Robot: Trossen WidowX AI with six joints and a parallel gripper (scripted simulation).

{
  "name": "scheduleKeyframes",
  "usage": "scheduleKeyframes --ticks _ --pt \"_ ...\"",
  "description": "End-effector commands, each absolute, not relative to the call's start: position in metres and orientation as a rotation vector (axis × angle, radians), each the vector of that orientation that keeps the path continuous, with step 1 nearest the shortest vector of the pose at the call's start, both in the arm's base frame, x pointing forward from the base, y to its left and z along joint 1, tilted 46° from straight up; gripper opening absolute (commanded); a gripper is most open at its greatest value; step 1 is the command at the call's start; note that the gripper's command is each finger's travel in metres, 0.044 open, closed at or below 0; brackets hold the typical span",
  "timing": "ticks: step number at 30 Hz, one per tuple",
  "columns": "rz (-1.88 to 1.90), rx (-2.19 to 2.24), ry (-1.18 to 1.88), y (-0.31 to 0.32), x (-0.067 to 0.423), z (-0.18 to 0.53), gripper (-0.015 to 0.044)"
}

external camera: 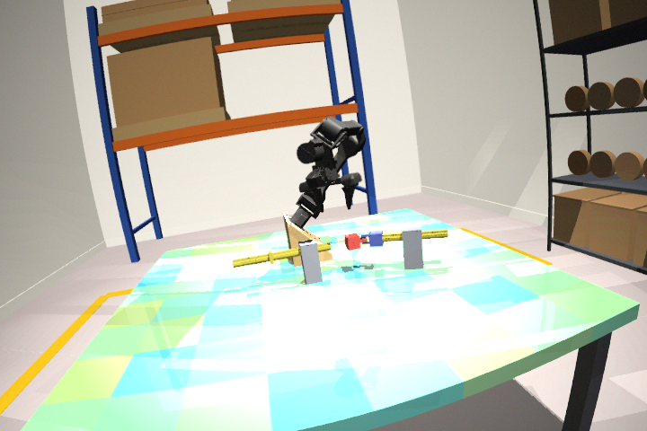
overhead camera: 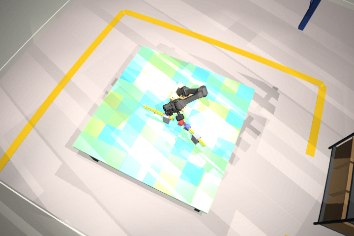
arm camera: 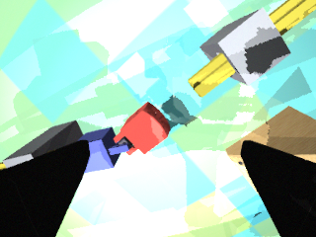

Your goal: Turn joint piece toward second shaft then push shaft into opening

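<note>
1. Seen from the top, the arm (overhead camera: 192,94) reaches from its base toward the middle of the table (overhead camera: 104,155), and the gripper (overhead camera: 174,113) hangs above the gap where the two yellow shafts meet. The red joint (overhead camera: 180,122) sits on the end of the fixed shaft (overhead camera: 201,141), next to a blue piece (overhead camera: 187,127); the sliding shaft (overhead camera: 152,109) runs through its own grey block (overhead camera: 166,119), its tip short of the joint.

2. From the exterior view, the gripper (external camera: 349,195) is well above the joint (external camera: 352,240), touching nothing. The parts look rigid and light, I judge, and the joint should turn freely on its hinges (a pinch across its flat outer faces seems the surest hold). The sliding shaft (external camera: 263,258) carries a small collar, a likely place to push.

3. In the wrist view, the dark fingers stand spread nearly as wide as they go, with nothing between them; the joint (arm camera: 144,128) lies below, between them but apart. The sliding shaft's end (arm camera: 213,75) pokes out of its block (arm camera: 253,49).

4. No brand, label or writing is readable anywhere.
</note>
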State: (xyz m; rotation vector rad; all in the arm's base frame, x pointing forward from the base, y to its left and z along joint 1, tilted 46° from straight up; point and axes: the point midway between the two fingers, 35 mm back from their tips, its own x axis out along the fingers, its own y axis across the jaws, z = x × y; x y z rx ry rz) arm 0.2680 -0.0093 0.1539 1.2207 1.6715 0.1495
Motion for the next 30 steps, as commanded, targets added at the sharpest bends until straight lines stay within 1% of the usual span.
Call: scheduleKeyframes --ticks 1,23,30 --pt "0.083 1.328 1.726 -0.011 0.268 0.142 0.0440" --pt "-0.390 1.940 1.973 -0.021 0.265 0.084 0.0440" --pt "-0.406 1.957 1.980 -0.021 0.264 0.083 0.0440"
